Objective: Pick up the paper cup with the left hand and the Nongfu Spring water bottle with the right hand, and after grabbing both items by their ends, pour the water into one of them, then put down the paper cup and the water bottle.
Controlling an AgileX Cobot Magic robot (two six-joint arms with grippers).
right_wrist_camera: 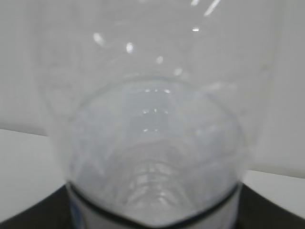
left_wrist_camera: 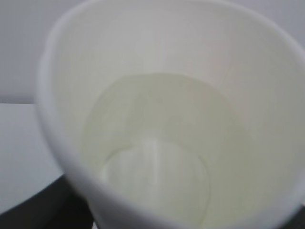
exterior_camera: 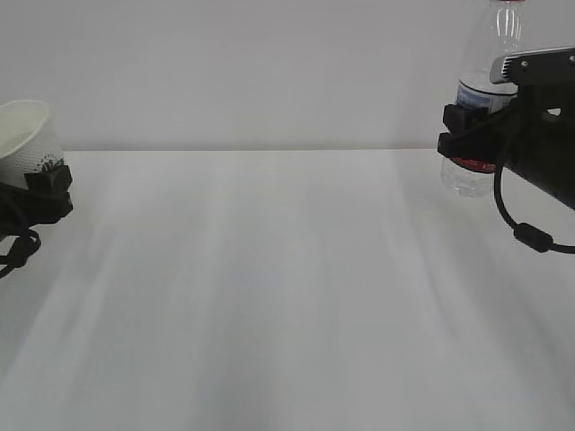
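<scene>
The paper cup [exterior_camera: 22, 135] shows at the far left edge, white with a dark leafy logo, its mouth leaning slightly away from the middle. My left gripper [exterior_camera: 45, 193] is shut on its lower part. In the left wrist view the cup's cream inside [left_wrist_camera: 157, 95] fills the frame, and a faint curved line crosses it low down. The Nongfu Spring water bottle [exterior_camera: 490, 81] stands upright at the far right, its top cut off by the frame edge. My right gripper [exterior_camera: 467, 135] is shut on its labelled middle. The clear bottle [right_wrist_camera: 152, 143] fills the right wrist view. Water is not plainly visible.
A wide white table [exterior_camera: 287, 296] stretches between the two arms, with a plain pale wall behind it. A black cable [exterior_camera: 530, 238] loops down from the right arm. Another cable [exterior_camera: 18, 251] hangs under the left gripper.
</scene>
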